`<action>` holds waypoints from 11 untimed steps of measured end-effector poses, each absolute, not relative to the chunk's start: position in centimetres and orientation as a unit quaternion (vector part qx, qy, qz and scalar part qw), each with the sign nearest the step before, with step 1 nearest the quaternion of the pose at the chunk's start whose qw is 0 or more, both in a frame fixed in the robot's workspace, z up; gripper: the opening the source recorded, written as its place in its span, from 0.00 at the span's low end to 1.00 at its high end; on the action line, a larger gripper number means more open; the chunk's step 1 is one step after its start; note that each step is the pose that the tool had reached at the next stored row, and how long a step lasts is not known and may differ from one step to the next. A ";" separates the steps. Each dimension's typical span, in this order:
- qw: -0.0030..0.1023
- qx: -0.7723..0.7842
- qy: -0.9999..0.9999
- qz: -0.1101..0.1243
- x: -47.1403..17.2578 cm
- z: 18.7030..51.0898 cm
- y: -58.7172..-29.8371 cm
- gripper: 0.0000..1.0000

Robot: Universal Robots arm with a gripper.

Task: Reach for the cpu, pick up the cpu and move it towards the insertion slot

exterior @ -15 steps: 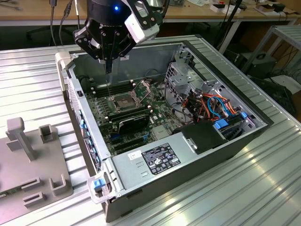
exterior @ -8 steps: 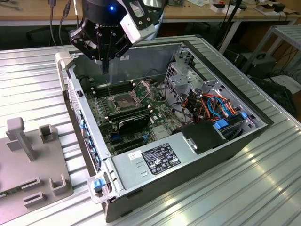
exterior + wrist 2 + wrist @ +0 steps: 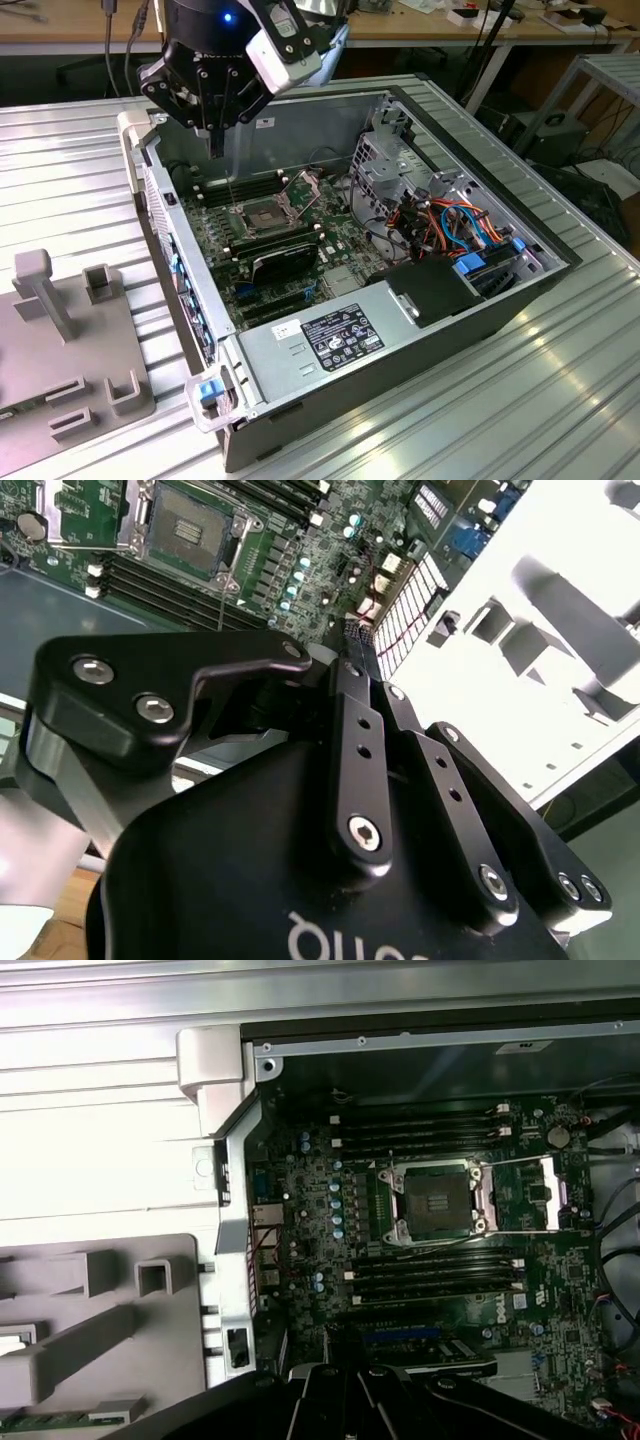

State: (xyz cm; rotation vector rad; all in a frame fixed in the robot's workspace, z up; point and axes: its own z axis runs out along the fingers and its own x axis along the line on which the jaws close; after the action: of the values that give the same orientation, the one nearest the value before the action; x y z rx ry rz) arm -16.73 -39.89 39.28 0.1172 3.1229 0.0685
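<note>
Gripper position: suspended over the far part of the open computer case, toward the exterior view's left. It is clear of the board and touches nothing below. It is closed and does not carry the cpu.

Insertion slot: sits on the motherboard below and slightly nearer than the gripper, apart from it. In the first wrist view the insertion slot shows a dark centre inside its silver frame. The cover plate is folded back to one side and the thin wire lever is released. Judged purpose: the socket is left exposed to take a part from above.

Case orientation: lying on its side on the ribbed metal table with the side panel off, so the board faces upward. This presumably gives the arm a straight vertical approach.

Adjacent items: memory slots flank the socket, and a black finned block lies just nearer. A grey fixture tray stands on the table at the exterior view's left, likely as a staging place for parts.
</note>
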 end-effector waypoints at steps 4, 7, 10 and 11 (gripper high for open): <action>0.008 0.037 0.999 0.022 -17.0 39.3 -39.9 0.11; 0.008 0.038 0.999 0.022 -17.3 39.3 -39.9 0.11; 0.008 0.038 0.999 0.022 -17.6 39.3 -39.9 0.11; 0.008 0.038 0.999 0.022 -17.7 39.3 -39.9 0.11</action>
State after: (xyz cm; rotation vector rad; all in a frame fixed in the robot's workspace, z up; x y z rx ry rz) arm -17.70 -39.89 39.27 0.1172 3.1234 0.0685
